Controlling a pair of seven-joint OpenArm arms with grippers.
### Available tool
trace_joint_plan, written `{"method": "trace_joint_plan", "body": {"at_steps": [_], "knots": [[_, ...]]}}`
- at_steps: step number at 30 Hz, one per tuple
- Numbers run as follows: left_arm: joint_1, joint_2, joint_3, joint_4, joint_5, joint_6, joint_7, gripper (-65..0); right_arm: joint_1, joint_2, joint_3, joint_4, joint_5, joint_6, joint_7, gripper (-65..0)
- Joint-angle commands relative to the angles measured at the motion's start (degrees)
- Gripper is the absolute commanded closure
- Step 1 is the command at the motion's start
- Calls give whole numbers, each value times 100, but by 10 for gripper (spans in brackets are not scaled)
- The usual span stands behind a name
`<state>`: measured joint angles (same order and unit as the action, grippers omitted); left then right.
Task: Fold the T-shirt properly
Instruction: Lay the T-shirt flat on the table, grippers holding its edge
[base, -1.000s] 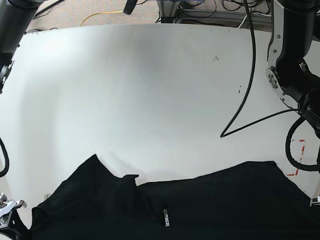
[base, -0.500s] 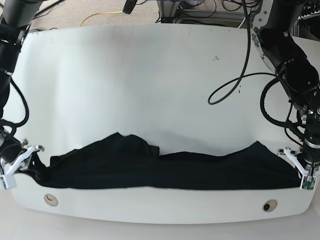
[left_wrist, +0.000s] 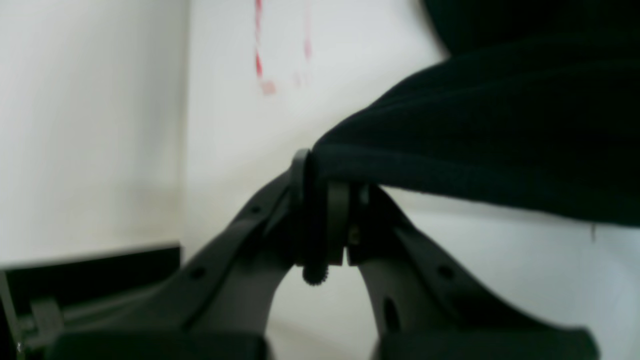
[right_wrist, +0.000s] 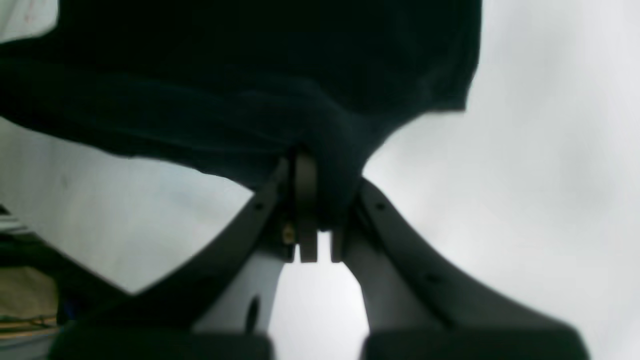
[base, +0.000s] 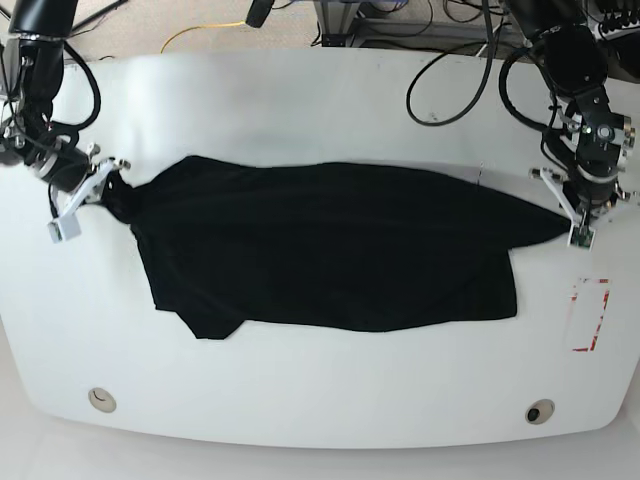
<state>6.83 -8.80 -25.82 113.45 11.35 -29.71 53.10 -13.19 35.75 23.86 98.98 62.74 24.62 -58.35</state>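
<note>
The black T-shirt (base: 330, 250) lies stretched wide across the middle of the white table (base: 300, 110), pulled taut between my two grippers. In the base view my right gripper (base: 108, 188) holds its left end and my left gripper (base: 566, 218) holds its pointed right end. The left wrist view shows the left gripper (left_wrist: 325, 170) shut on a thick folded edge of the T-shirt (left_wrist: 500, 125). In the right wrist view the right gripper (right_wrist: 312, 175) is shut on a bunched part of the T-shirt (right_wrist: 250, 75). No print is visible.
A red tape rectangle (base: 590, 315) marks the table near its right edge, also seen as red tape (left_wrist: 260, 60) in the left wrist view. Two round holes (base: 100, 400) (base: 540, 412) sit near the front edge. Cables (base: 450, 70) trail over the table's back right.
Both arms have carried the T-shirt from the table's front edge toward the middle and lowered it, so it now lies spread out flat instead of bunched in a low strip.
</note>
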Motion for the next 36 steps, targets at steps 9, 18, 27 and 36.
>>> {"method": "trace_joint_plan", "body": {"at_steps": [9,18,27,36], "knots": [[1018,-92,-692,71,56,-602,-119,-4,-1551,-256,696,638,-2,4,-69,0],[974,75,-745,71,65,-796,-119,-4,-1156,-599,643,594,-19,-58,-86,0],[798,31,-727,62,91,-796,-119,-4,-180,-810,63,-505,-380,-58,-86,-151],[798,23,-710,62,91,-796,-119,-4,5,-907,1,-786,-292,4,-121,-476]]}}
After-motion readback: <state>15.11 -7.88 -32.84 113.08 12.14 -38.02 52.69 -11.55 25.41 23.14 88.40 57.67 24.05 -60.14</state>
